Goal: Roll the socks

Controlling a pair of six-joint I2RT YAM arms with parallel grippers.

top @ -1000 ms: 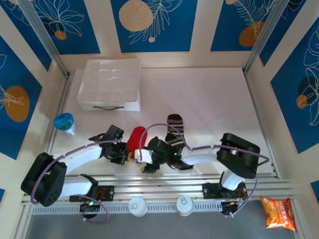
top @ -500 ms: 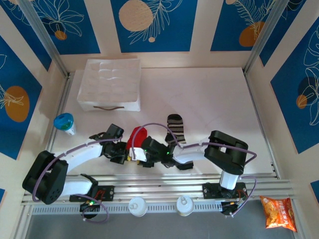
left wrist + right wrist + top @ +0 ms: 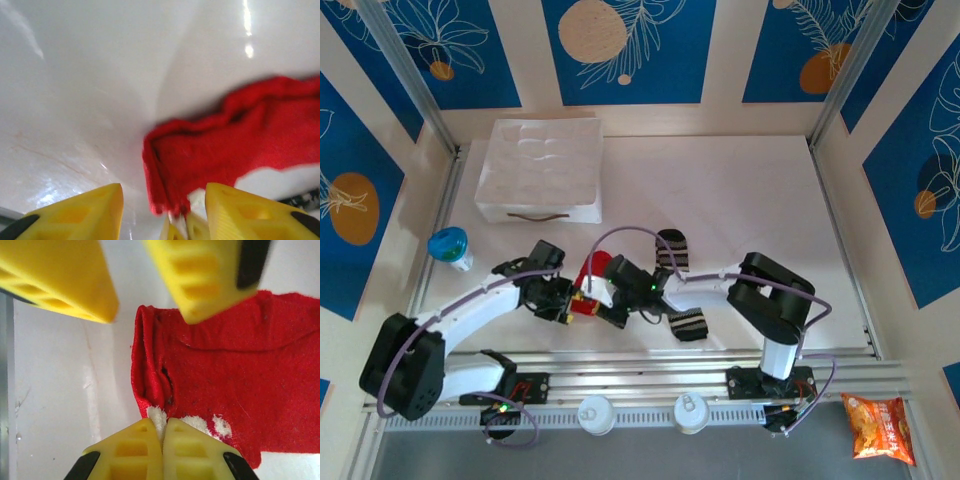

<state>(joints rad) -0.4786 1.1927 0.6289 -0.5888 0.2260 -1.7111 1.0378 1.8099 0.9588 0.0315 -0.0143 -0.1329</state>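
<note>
The right tool point(image 3: 162, 429) has come left and clamped the edge of the red sock point(image 3: 210, 370); the left tool point(image 3: 164, 195) has opened, its jaws apart beside it.
Rolling looks barely begun: one red end is folded and the striped sock point(image 3: 687, 325) is unrolled. Both lie on the desk point(image 3: 750, 190) on the near side of the white tray point(image 3: 540, 170), with their long axes roughly toward it.

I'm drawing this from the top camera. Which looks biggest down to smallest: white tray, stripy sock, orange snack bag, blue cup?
1. white tray, by far.
2. stripy sock and orange snack bag: too alike to rank, and the right arm hides the sock's middle.
3. blue cup.
</note>
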